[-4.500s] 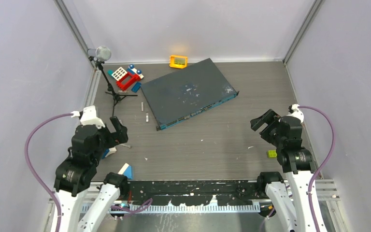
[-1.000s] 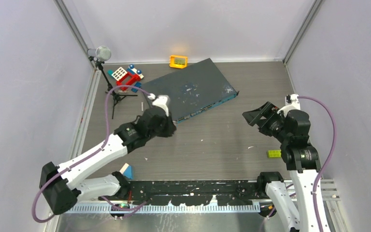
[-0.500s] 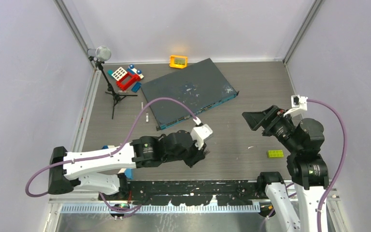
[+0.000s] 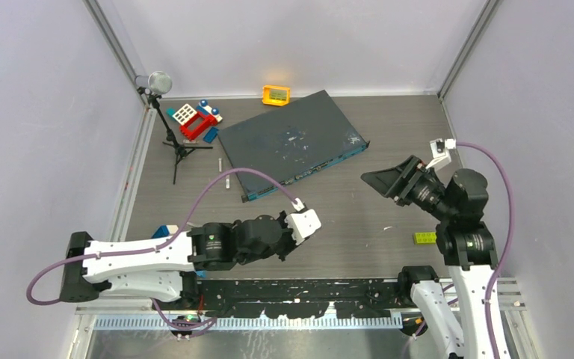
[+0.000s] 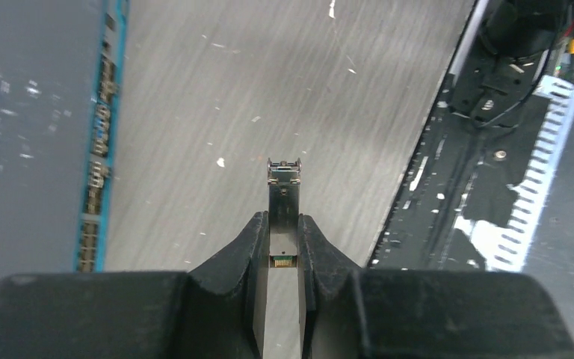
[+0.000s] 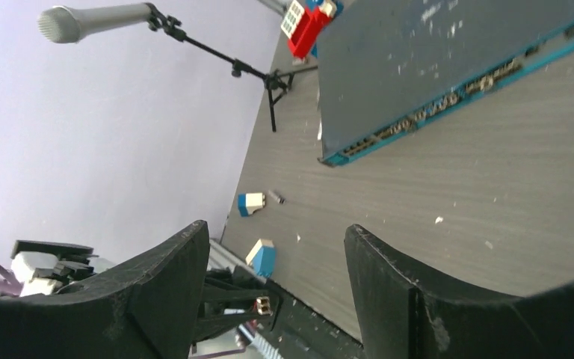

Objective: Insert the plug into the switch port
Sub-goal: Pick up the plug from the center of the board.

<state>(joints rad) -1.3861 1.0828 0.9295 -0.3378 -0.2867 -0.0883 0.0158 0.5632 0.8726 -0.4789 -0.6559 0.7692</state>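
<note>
Grey table [image 4: 344,224], switch [image 4: 291,142] far centre — left gripper [image 5: 284,224] pinches the plug [image 5: 284,183], well apart from it; right gripper [image 6: 275,233] fingers spread, empty.

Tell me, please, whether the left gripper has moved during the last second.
Yes. The left gripper, shut on the plug, has drawn away from the switch's front-left corner toward the black rail at the near edge.

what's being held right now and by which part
The left gripper pinches the plug by its rear end, metal tip sticking out. The right gripper is open, holding nothing.
</note>
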